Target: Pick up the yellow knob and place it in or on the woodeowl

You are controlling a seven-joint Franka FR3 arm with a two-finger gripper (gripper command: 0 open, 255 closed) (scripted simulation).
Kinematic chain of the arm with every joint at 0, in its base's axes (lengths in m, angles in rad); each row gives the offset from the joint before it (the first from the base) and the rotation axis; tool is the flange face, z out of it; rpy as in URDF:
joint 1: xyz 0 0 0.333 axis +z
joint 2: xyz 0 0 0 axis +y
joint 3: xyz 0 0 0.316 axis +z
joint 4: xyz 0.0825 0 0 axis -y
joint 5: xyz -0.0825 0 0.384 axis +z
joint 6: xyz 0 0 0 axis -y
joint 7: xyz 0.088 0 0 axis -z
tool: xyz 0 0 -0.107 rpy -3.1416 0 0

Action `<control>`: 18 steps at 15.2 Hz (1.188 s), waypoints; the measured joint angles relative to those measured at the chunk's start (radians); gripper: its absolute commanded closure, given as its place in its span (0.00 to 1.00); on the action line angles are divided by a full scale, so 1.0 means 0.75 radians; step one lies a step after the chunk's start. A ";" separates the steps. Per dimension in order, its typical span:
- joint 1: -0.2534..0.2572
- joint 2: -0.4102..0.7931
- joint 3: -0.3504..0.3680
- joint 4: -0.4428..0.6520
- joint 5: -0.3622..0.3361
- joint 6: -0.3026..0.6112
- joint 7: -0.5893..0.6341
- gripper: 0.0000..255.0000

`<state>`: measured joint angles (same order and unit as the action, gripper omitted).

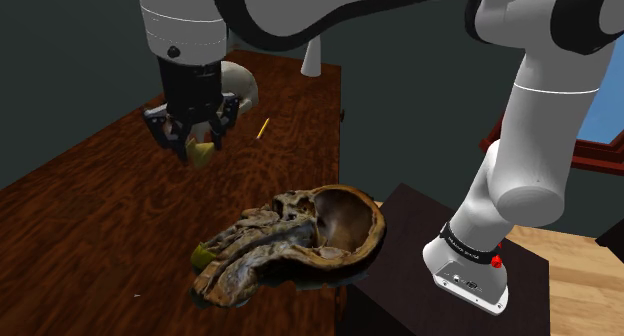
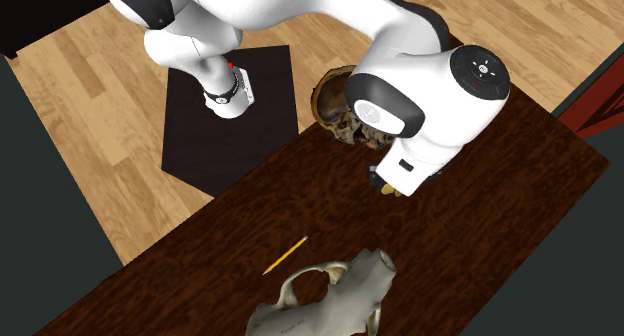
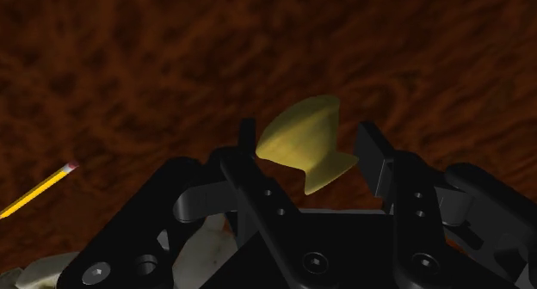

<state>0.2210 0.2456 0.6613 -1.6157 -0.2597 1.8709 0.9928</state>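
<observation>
My pincer (image 3: 308,141) is clenched on the yellow knob (image 3: 301,145): in the wrist view the two black fingers stand on either side of it and both touch it, one at the rounded end and one at the flared end. The knob lies tilted between them, over the dark brown desk (image 1: 100,224). I cannot tell whether it rests on the wood or hangs just clear of it.

Near the pincer a yellow pencil (image 3: 39,191) lies flat on the desk, its pink eraser end pointing toward the fingers. Past the pencil sits a pale, skull-like thing (image 2: 320,304), apart from the knob.

In the shoulder view, the brown bowl (image 1: 378,224) lies toward the lower right of the pincer. It is rough and gnarled, with a ragged bark-like slab spreading from it. It sits at the desk's edge, just beside the dark stand (image 1: 395,274), with nothing in its hollow. A small yellow-green lump (image 1: 203,256) touches the slab's far end.
</observation>
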 measured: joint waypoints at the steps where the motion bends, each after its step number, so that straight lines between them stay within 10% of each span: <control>1: -0.002 -0.002 0.000 0.012 0.003 -0.013 -0.005 1.00; 18: 0.018 -0.086 0.030 0.185 0.057 -0.254 -0.012 1.00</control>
<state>0.2345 0.1812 0.6840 -1.4768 -0.2166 1.6802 0.9836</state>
